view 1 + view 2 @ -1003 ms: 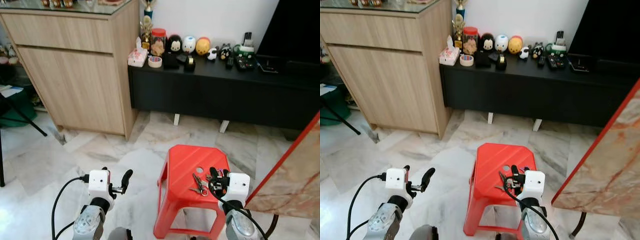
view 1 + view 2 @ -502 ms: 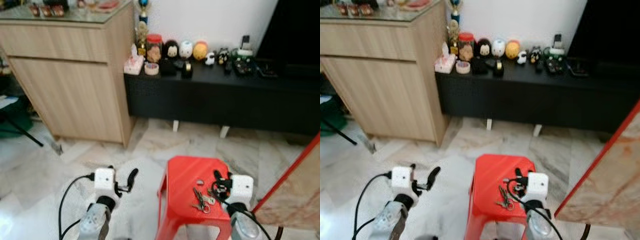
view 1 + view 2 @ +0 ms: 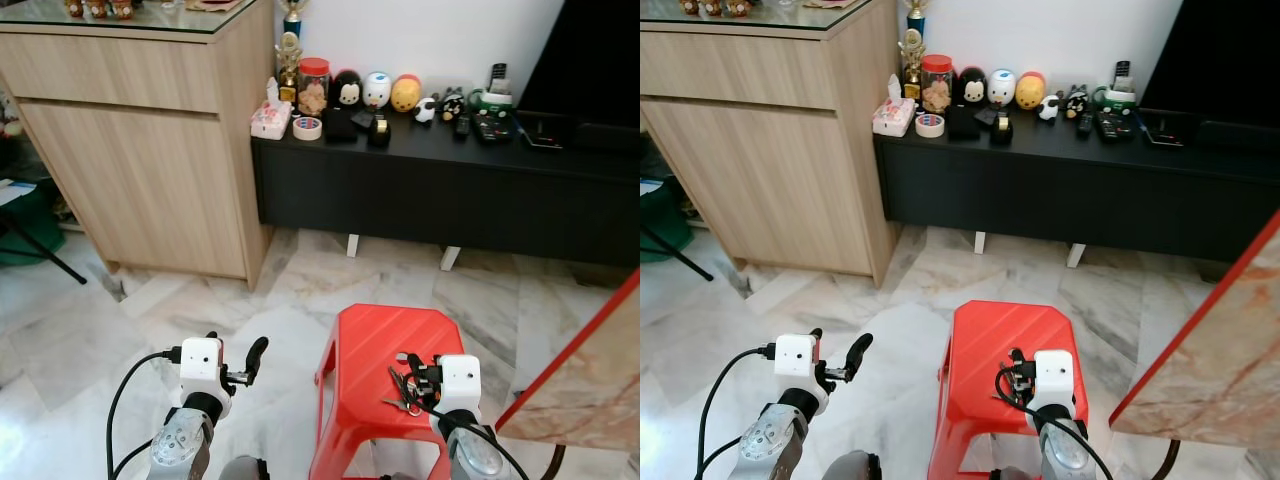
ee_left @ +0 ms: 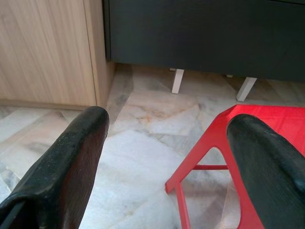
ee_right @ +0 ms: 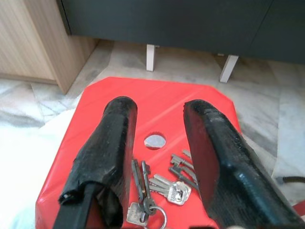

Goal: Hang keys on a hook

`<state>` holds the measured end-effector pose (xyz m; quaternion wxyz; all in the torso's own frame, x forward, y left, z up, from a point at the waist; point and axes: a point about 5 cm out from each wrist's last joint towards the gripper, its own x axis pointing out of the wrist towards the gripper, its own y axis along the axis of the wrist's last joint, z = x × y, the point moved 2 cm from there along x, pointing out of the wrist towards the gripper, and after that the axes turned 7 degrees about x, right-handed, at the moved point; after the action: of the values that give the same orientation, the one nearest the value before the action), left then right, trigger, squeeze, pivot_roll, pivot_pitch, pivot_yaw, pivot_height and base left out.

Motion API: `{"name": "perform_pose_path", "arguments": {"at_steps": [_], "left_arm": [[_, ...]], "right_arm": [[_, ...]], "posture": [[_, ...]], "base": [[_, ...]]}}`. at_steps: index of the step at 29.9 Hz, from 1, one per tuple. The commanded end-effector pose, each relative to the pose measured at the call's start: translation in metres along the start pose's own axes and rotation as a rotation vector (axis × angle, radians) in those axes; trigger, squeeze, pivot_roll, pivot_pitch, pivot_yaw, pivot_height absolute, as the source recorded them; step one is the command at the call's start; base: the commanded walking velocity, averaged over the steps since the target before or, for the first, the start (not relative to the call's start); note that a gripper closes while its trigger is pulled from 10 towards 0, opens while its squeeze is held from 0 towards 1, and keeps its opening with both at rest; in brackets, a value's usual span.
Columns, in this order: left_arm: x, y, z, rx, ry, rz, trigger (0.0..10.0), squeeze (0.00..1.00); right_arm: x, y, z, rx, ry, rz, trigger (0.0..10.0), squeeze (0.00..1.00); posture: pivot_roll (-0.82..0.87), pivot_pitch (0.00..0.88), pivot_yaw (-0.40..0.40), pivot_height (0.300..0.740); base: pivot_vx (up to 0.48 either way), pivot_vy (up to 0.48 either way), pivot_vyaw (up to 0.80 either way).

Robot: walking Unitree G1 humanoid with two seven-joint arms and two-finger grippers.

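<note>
A bunch of silver keys [image 5: 159, 190] lies on the top of a red plastic stool [image 3: 372, 330], near the small hole in its seat. My right gripper [image 5: 159, 109] hovers just above the keys, open, with the keys below the gap between its black fingers [image 5: 109, 143]. From the head view the right gripper [image 3: 414, 368] sits over the stool's near right part, and the keys [image 3: 401, 391] peek out beside it. My left gripper [image 3: 236, 352] is open and held over the floor to the left of the stool [image 4: 267, 117], holding nothing.
A light wooden cabinet [image 3: 150, 150] stands at the back left. A low black console [image 3: 450, 190] with figurines and remotes runs along the wall. A marble-patterned slab with a red edge [image 3: 590, 370] leans close at the right. The floor is pale marble.
The head view wobbled and steadied again. My right gripper has shifted a little left, closer over the keys. The left arm and the keys have stayed put.
</note>
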<state>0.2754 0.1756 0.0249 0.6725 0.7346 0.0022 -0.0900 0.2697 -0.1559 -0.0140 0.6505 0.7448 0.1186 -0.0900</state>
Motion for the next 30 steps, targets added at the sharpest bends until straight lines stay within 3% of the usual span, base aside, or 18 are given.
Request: {"name": "perform_pose_path", "arguments": {"at_steps": [1,7,30], "left_arm": [[-0.0002,-0.0018,0.0023,0.002,-0.006,-0.007,10.0,0.00],[0.0007,-0.0006,0.0037,0.000,-0.008,-0.001,10.0,0.00],[0.0043,0.0021,0.0042,0.006,-0.018,-0.011,10.0,0.00]], "right_arm": [[0.0016,0.0054,0.0015,0.000,-0.008,0.024,10.0,0.00],[0.0015,0.0042,0.0009,0.005,-0.015,0.020,10.0,0.00],[0.0061,0.0067,-0.0020,-0.017,-0.010,0.020,10.0,0.00]], "posture": [[0.02,0.017,-0.075,0.644],[0.02,0.022,-0.073,0.616],[0.03,0.069,-0.053,0.616]], "base": [[0.000,0.000,0.00],[0.000,0.000,0.00],[0.022,0.000,0.02]]}}
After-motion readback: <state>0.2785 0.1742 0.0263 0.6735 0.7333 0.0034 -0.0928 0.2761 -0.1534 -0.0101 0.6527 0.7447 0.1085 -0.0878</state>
